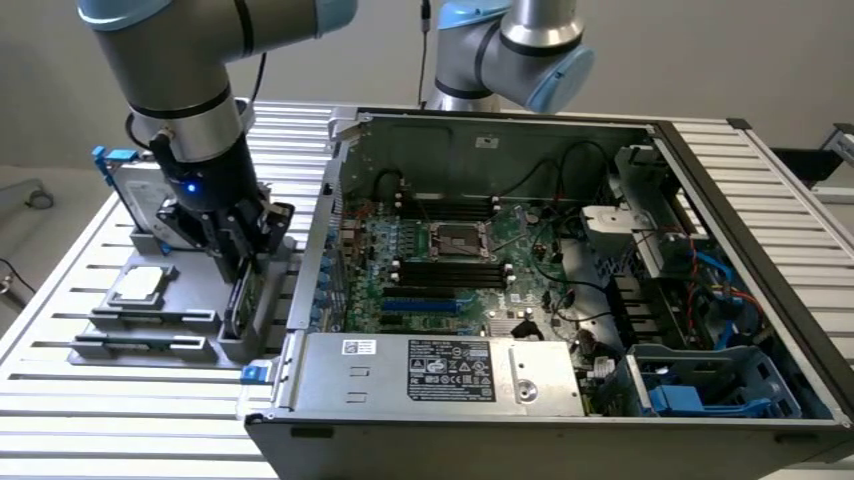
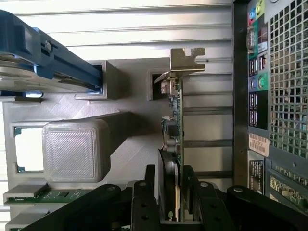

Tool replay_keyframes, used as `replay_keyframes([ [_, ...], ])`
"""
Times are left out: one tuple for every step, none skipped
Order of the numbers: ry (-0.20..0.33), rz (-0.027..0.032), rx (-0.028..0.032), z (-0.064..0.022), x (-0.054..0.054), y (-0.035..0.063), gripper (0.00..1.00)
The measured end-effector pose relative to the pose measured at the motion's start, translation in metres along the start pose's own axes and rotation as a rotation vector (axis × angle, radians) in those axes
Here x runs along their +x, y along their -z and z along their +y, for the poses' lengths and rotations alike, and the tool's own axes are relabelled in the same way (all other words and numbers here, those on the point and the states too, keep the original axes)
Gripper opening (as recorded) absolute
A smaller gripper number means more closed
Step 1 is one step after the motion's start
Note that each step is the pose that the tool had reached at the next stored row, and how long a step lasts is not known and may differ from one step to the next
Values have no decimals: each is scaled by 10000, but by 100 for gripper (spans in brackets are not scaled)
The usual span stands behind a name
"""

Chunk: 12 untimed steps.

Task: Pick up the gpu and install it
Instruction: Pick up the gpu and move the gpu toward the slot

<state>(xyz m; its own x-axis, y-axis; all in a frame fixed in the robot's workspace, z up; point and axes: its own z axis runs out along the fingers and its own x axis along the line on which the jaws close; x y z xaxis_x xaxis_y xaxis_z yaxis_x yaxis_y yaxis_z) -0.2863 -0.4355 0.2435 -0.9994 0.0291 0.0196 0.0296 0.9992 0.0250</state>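
Note:
The gpu (image 1: 242, 303) stands on edge in a slot of the grey holder (image 1: 147, 347), at the exterior view's left beside the open computer case. My gripper (image 1: 235, 258) is lowered straight over it. In the wrist view the gpu (image 2: 174, 120) runs away from me, green board and black shroud side by side, with its silver bracket at the far end. One black finger sits on each side of the card's near end, and my gripper (image 2: 171, 204) is shut on it. The card still sits in the holder.
The holder also carries a square silver CPU chip (image 1: 140, 285) and a hard drive with a blue frame (image 1: 131, 190). The case's motherboard (image 1: 454, 255) lies exposed, with its blue slots (image 1: 427, 300) nearest the holder. A second arm (image 1: 521, 50) stands behind the case.

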Motion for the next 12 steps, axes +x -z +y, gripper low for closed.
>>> replay_keyframes([
  [62, 19, 3, 0, 0, -3, 36],
  [121, 38, 4, 0, -1, -3, 36],
  [177, 58, 5, 0, -2, -4, 36],
  [234, 77, 7, 0, -3, -5, 36],
  [290, 92, 9, 0, -3, -5, 36],
  [337, 100, 11, 0, -3, -6, 36],
  [369, 103, 14, 0, -3, -7, 36],
  [385, 103, 17, 0, -4, -8, 36],
  [394, 102, 26, 0, -5, -10, 36],
  [396, 101, 41, 0, -6, -12, 36],
  [398, 102, 57, 0, -6, -13, 36],
  [397, 102, 75, 0, -6, -15, 36],
])
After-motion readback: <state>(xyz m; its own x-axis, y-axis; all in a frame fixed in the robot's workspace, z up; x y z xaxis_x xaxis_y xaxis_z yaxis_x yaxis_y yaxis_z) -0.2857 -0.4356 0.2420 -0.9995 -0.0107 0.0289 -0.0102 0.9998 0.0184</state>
